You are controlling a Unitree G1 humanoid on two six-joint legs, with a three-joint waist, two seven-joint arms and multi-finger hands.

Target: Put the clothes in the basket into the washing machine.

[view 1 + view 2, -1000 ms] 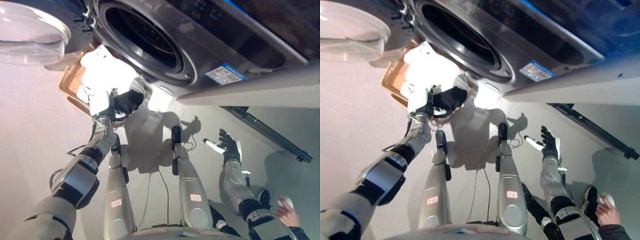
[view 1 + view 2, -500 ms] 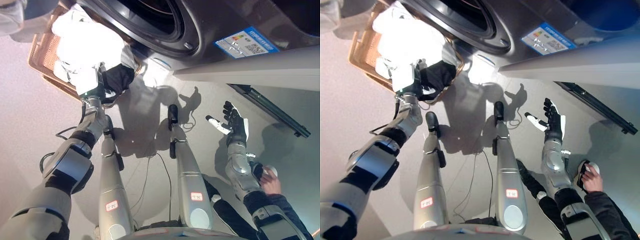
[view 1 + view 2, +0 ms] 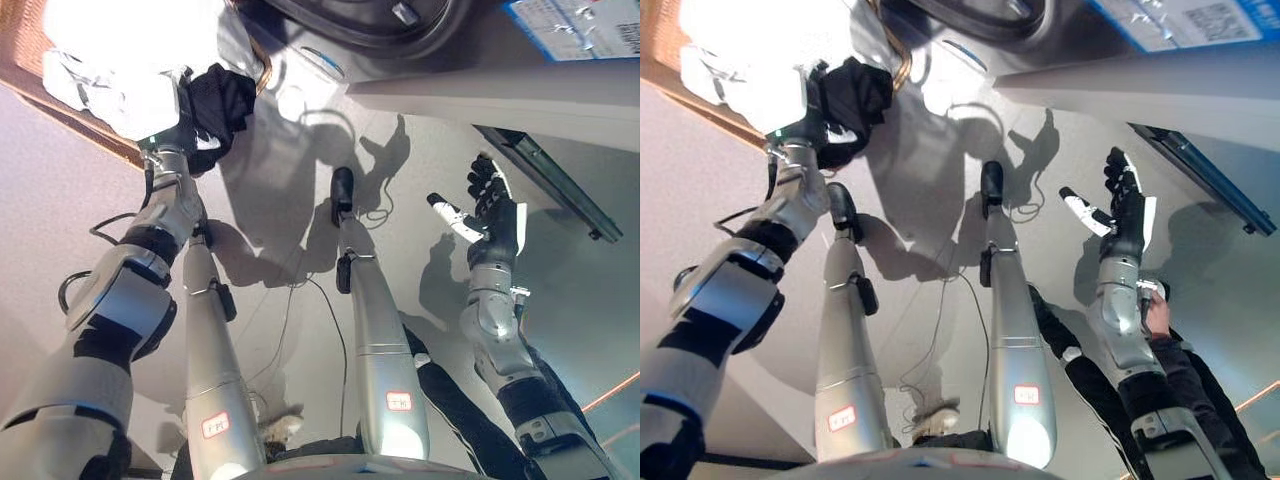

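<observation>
A brown wicker basket [image 3: 62, 103] stands on the floor at the top left, below the washing machine's open drum rim [image 3: 385, 18]. It holds bright white clothes [image 3: 105, 40] and a black garment [image 3: 225, 92] that bunches over its right rim. My left hand [image 3: 192, 112] is at the black garment, dark against it, so its grip does not show. My right hand [image 3: 492, 205] is open and empty, held up above the floor at the right, far from the basket.
The washing machine's grey front [image 3: 1070, 40] runs along the top, with a label [image 3: 585, 20] at the top right. A black bar [image 3: 545, 178] lies on the floor at the right. A person's hand and dark sleeve [image 3: 1185, 372] show behind my right arm.
The camera has tilted down, so the basket and machine have slid toward the top edge. My left hand stays at the black garment. My right hand stays raised and open.
</observation>
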